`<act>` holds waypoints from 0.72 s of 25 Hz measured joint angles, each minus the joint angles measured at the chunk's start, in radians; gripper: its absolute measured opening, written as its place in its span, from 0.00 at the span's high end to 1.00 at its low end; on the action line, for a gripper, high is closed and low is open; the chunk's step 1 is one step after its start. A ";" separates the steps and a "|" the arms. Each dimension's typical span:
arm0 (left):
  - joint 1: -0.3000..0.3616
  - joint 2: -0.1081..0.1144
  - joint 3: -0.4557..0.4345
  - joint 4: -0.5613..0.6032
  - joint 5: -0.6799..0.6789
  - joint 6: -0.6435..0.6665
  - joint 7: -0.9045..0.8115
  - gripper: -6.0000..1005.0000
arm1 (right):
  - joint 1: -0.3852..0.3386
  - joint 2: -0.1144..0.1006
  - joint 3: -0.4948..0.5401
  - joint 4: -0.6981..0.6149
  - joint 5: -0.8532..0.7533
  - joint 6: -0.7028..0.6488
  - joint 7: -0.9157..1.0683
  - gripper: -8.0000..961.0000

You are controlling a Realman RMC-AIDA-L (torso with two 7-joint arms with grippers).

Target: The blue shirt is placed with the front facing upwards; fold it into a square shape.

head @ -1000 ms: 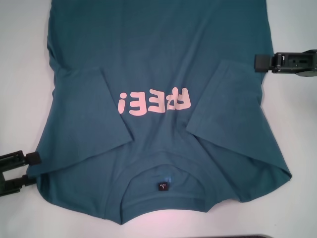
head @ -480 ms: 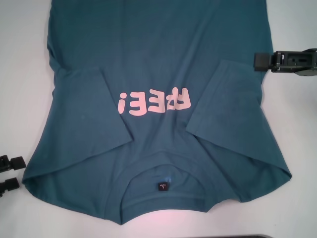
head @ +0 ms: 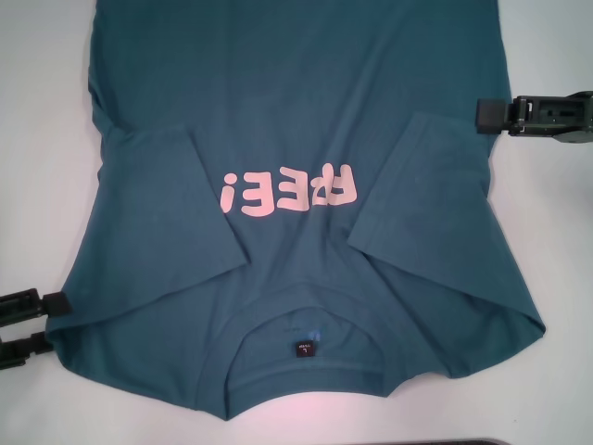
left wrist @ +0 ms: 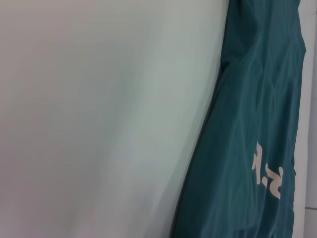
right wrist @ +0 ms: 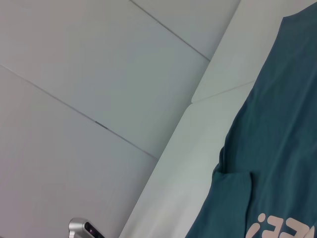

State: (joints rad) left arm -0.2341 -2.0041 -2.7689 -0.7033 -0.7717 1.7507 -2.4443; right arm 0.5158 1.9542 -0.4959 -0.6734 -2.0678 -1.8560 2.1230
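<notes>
Teal shirt (head: 306,139): both sleeves folded in, body not folded yet.
Left gripper (head: 51,322) open at lower-left shoulder; right gripper (head: 489,115), can't tell, at upper-right edge.

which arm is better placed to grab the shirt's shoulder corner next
Left, probably. The left gripper is open at the blue shirt's near shoulder edge, while the right gripper sits farther up, beside the shirt's side.

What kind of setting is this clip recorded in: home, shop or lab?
Most likely a lab or test bench, not a home. The blue shirt lies spread on a plain white table with nothing domestic around. The left gripper and right gripper sit at its edges, and the right wrist view shows bare panelled flooring.
</notes>
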 joint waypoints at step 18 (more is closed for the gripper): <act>-0.022 -0.007 -0.036 -0.015 0.018 0.024 -0.003 0.24 | 0.000 -0.002 0.004 0.013 0.000 -0.003 0.000 0.23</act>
State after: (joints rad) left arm -0.2560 -2.0110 -2.8047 -0.7179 -0.7536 1.7749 -2.4470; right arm 0.5154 1.9518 -0.4923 -0.6601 -2.0677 -1.8588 2.1230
